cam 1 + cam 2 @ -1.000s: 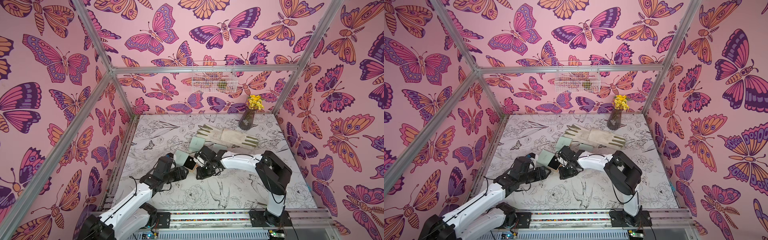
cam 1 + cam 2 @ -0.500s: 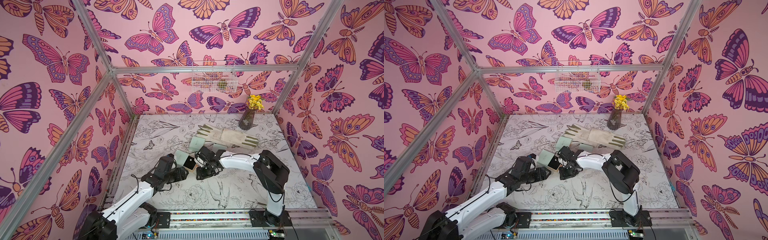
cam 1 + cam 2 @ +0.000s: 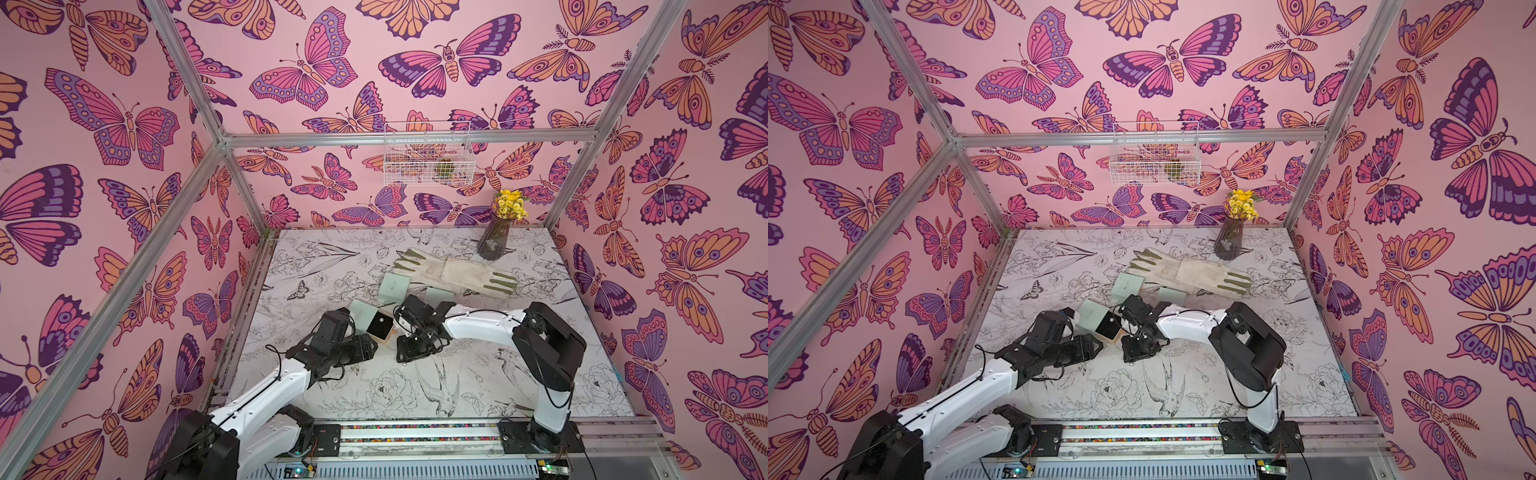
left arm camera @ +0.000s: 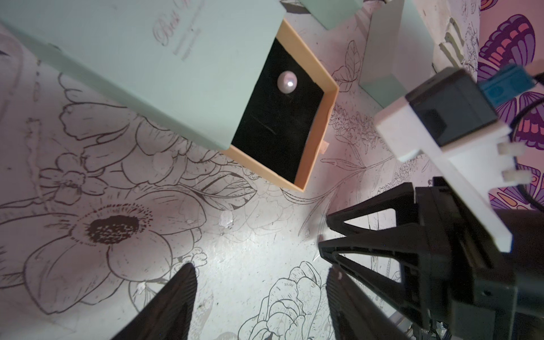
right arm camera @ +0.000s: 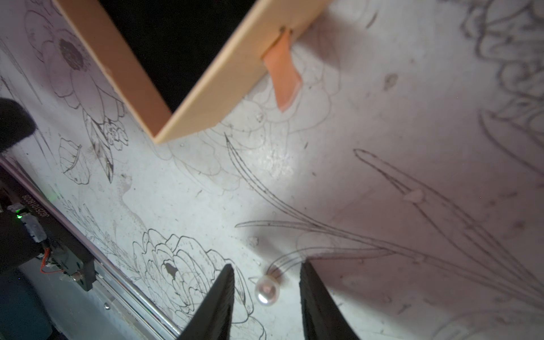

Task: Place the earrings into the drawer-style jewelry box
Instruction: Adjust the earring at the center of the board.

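The right wrist view shows a pearl earring lying on the desk. It sits between the two fingers of the right gripper and touches neither one. That gripper is partly open.

The left wrist view shows a second pearl earring. It lies on the black floor of the pulled-out drawer, ahead of the left gripper, which is wide and empty.

In both top views the drawer is close to both grippers.
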### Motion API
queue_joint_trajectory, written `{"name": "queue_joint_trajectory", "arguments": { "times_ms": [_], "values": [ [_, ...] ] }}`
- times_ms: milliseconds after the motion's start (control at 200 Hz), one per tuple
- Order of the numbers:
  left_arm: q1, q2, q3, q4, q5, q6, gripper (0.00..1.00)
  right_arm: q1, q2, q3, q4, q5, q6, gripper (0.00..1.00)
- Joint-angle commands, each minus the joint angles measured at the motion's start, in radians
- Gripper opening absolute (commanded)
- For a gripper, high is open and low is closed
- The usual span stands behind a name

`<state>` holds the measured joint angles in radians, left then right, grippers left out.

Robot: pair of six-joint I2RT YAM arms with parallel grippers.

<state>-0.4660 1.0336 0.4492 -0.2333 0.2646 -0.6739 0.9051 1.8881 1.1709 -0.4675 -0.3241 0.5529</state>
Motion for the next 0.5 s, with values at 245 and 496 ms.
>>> {"name": "queue_joint_trajectory", "arguments": {
  "times_ms": [245, 496],
  "values": [
    [-0.008, 0.006, 0.024, 0.006, 0.004, 0.013, 0.72, 0.015, -0.025, -0.061, -0.019, -0.043, 0.010, 0.43],
    [-0.008, -0.005, 0.019, 0.007, -0.004, 0.008, 0.71, 0.017, 0.005, -0.046, -0.007, -0.035, 0.008, 0.44]
  ]
}}
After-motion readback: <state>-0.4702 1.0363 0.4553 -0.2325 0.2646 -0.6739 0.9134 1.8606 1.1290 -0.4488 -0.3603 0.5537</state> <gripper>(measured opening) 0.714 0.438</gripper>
